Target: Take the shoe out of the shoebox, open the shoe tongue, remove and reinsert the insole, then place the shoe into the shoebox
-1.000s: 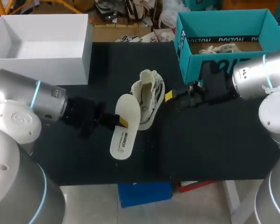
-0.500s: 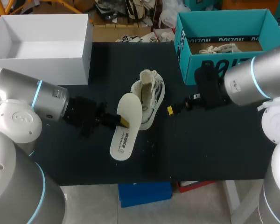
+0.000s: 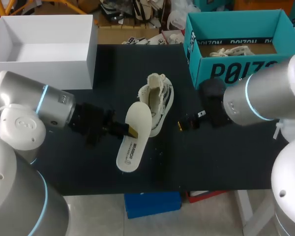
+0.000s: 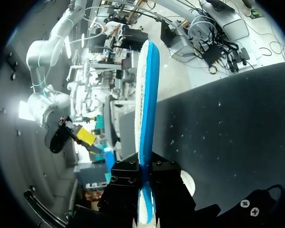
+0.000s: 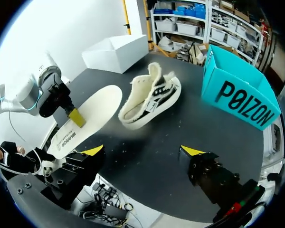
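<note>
Insole [image 3: 132,142] pinched in left gripper [image 3: 131,131], beside shoe [image 3: 158,101]; right gripper [image 3: 183,124] fingers apart.

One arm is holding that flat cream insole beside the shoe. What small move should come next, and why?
Probably the left gripper should angle the cream foam insole toward the mouth of the white-and-black shoe. The insole is out and clamped in its fingers, the shoe stands upright on its sole, opened wide, and the right gripper is open, clear of both.

insole [image 4: 146,95] near end cut off, L wrist | shoebox [image 3: 206,69] front part-hidden by R arm [image 3: 265,96]
</note>
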You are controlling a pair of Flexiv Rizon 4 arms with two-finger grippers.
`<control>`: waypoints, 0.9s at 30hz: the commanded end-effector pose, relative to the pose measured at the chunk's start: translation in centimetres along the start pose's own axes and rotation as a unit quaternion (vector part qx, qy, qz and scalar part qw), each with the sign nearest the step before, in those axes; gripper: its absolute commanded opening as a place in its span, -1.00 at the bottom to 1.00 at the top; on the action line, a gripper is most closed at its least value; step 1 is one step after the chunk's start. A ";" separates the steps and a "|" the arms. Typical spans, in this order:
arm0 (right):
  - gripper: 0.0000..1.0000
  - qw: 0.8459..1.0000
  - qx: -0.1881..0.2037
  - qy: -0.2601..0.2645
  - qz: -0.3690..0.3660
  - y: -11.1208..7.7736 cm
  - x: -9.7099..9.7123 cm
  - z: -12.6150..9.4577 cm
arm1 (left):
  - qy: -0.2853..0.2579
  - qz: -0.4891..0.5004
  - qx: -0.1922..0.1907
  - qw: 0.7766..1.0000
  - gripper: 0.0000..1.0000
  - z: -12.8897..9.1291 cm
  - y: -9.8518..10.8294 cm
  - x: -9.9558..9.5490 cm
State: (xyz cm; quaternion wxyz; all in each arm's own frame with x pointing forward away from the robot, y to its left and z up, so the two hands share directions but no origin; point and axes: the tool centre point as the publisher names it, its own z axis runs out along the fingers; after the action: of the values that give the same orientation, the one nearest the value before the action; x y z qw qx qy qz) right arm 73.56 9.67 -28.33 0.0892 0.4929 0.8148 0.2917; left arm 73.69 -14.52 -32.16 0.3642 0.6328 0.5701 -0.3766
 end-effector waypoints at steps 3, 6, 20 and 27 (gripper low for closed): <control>1.00 0.986 -0.027 -0.165 0.025 -3.2 0.0 -1.6 | 0.004 0.000 0.006 1.000 -1.00 0.4 -0.1 0.2; 1.00 0.984 -0.035 -0.171 0.031 -3.8 -0.1 -2.1 | 0.006 -0.001 0.008 1.000 -1.00 0.5 -0.2 0.2; 1.00 0.982 -0.040 -0.182 0.023 -4.0 -0.2 -2.6 | 0.057 -0.054 0.132 0.988 -1.00 0.6 -0.6 1.2; 1.00 0.982 -0.040 -0.182 0.023 -4.0 -0.2 -2.6 | 0.104 0.005 0.140 0.985 -1.00 -0.7 -0.4 0.4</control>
State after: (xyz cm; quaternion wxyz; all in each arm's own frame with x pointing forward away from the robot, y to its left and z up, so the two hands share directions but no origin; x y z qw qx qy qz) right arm 69.68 6.62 -28.38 0.2177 0.5429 0.7709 0.2520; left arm 72.82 -13.79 -33.49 0.2375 0.6879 0.5563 -0.4013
